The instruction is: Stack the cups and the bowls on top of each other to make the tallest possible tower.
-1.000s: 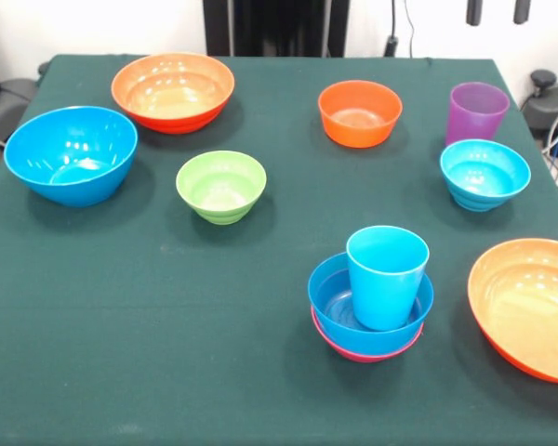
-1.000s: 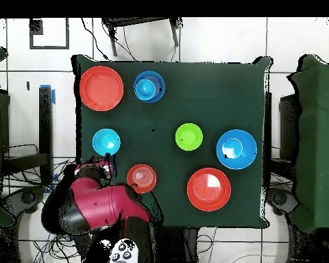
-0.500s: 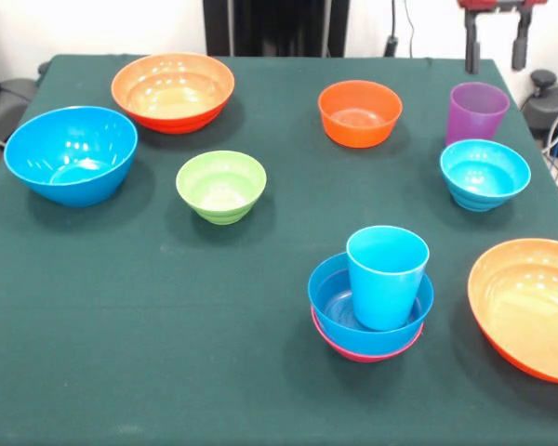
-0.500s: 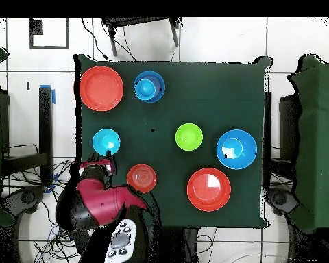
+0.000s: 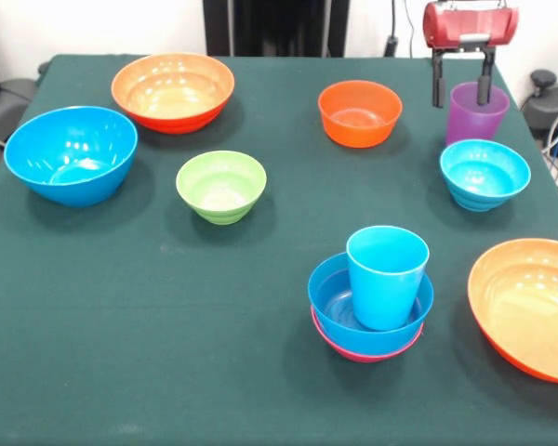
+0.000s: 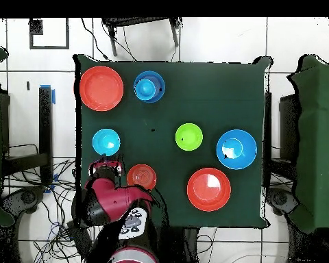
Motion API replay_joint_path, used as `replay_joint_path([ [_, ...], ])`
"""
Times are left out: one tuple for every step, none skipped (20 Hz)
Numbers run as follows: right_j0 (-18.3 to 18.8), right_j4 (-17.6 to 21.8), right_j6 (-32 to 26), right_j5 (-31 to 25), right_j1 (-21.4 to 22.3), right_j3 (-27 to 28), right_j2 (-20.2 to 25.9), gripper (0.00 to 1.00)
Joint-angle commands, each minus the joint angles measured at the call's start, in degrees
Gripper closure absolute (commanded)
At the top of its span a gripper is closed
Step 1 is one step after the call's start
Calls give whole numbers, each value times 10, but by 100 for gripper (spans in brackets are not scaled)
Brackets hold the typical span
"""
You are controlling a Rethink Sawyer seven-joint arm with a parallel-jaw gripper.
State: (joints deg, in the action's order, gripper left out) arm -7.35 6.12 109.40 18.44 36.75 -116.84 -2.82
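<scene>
At the table's back corner your gripper [image 5: 460,96] hung over the purple cup [image 5: 476,112], fingers apart, one either side of its rim. Cup looked light, stiff, slick; you'd best pinch the wall near the rim.

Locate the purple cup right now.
Front view: the purple cup stands far right on the table, just behind the cyan bowl, right of the small orange bowl, under the open gripper.
</scene>
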Motion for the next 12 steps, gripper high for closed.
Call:
replay_joint_path([
  [8,15,77,-28,-10,-16,22,0],
  [10,14,75,-39,-9,-17,25,0],
  [11,14,73,-48,-10,-16,29,0],
  [12,13,73,-55,-11,-17,31,0],
  [15,13,70,-69,-12,-19,37,0],
  [24,16,68,-87,-14,-22,50,0],
  [23,16,67,-91,-15,-25,51,0],
  [23,15,67,-95,-16,-27,53,0],
  [21,15,67,-96,-17,-30,53,0],
  [18,17,69,-89,-21,-32,51,0],
  [16,19,72,-80,-24,-35,51,0],
  [15,21,75,-72,-27,-38,50,0],
])
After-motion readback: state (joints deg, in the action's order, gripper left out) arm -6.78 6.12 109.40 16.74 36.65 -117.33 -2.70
